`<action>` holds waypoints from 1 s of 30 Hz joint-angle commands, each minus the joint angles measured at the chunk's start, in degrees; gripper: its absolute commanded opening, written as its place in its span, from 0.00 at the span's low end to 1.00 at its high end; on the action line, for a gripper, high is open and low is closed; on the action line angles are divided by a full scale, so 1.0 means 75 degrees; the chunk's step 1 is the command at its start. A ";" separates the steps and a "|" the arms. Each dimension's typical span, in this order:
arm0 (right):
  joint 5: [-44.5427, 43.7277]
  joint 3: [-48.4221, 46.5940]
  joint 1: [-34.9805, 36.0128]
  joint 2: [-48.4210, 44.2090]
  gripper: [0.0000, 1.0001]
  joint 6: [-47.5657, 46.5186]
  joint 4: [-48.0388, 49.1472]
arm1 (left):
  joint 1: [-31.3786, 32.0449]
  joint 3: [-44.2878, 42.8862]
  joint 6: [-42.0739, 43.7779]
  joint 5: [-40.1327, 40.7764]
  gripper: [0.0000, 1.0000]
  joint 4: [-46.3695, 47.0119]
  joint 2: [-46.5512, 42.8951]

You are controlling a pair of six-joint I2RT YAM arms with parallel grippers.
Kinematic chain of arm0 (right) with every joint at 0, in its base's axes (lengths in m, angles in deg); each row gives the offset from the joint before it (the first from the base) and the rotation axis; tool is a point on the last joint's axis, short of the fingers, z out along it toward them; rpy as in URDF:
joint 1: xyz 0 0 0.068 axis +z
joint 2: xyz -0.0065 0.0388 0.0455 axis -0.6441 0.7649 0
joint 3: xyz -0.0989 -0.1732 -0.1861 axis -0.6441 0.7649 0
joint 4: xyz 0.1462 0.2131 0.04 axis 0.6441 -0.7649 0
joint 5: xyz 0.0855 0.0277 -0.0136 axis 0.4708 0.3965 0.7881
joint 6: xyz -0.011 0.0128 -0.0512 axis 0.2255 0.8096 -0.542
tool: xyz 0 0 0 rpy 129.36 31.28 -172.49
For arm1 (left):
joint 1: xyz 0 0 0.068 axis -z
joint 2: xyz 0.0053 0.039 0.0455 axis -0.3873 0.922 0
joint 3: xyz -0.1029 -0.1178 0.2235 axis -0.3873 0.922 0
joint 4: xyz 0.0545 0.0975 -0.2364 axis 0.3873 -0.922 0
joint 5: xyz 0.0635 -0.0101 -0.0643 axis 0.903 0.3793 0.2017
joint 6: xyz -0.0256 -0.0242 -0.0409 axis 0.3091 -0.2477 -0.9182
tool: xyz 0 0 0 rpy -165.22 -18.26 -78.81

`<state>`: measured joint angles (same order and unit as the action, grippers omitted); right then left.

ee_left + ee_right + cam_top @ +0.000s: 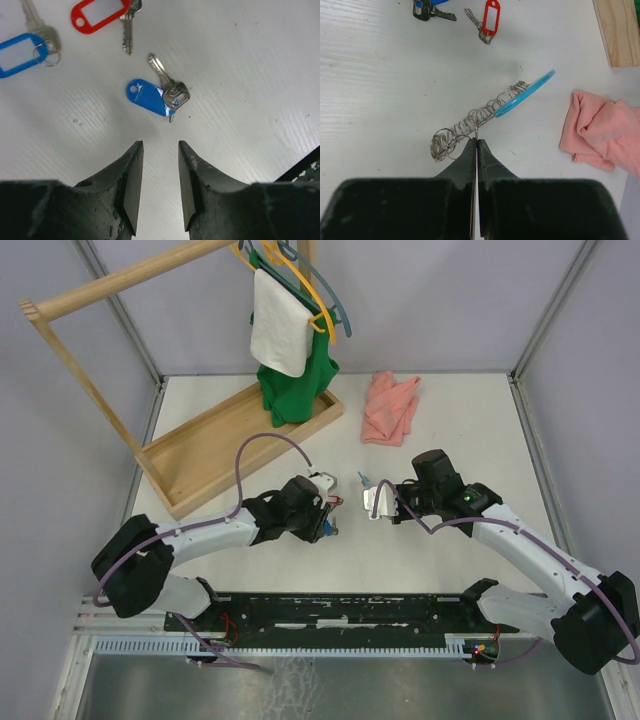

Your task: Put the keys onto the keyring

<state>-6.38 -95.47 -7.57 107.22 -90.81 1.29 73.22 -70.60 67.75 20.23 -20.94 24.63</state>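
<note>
The keys (pixel 175 94) are shiny metal with glossy plastic tags (pixel 147 97); the keyring (pixel 492 107) is bright wire.

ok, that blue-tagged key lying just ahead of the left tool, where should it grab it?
Probably the blue tag, pinched across its narrow width, coming straight down from above. It lies flat on the table and looks bulkier than the key's blade. Gripping it leaves the key head free for threading. The left tool hangs open just short of it.

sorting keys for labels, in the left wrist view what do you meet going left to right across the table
silver metal key with an oblong blue plastic tag at the left edge → silver metal key with an oblong red plastic tag → silver metal key lying across a blue plastic tag
</note>
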 commanded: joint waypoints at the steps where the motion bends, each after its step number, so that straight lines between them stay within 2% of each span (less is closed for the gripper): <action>1: 0.0075 -0.0008 0.0042 -0.0198 0.01 0.0124 0.0218 | -0.0210 0.1349 -0.0907 -0.0465 0.42 0.2867 -0.0889; 7: 0.0090 0.0019 0.0035 -0.0189 0.01 0.0147 0.0245 | -0.0208 0.3053 -0.1158 -0.0422 0.40 0.5989 -0.1157; 11: 0.0090 0.0016 0.0036 -0.0182 0.01 0.0158 0.0254 | -0.0209 0.3401 -0.1235 -0.0485 0.40 0.7067 -0.0641; 17: 0.0073 0.0022 0.0034 -0.0164 0.01 0.0159 0.0254 | -0.0209 0.3491 -0.1275 -0.0538 0.37 0.7702 0.0079; 24: 0.0032 0.0004 0.0040 -0.0122 0.01 0.0159 0.0277 | -0.0203 0.3430 -0.1356 -0.0455 0.34 0.7476 0.0259; 30: 0.0021 -0.0008 0.0035 -0.0096 0.01 0.0159 0.0287 | -0.0199 0.3307 -0.1351 -0.0524 0.27 0.7253 0.0381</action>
<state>-6.36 -95.08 -7.57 107.11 -90.26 1.42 71.56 -44.61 59.75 16.77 31.56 26.77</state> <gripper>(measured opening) 0.015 0.294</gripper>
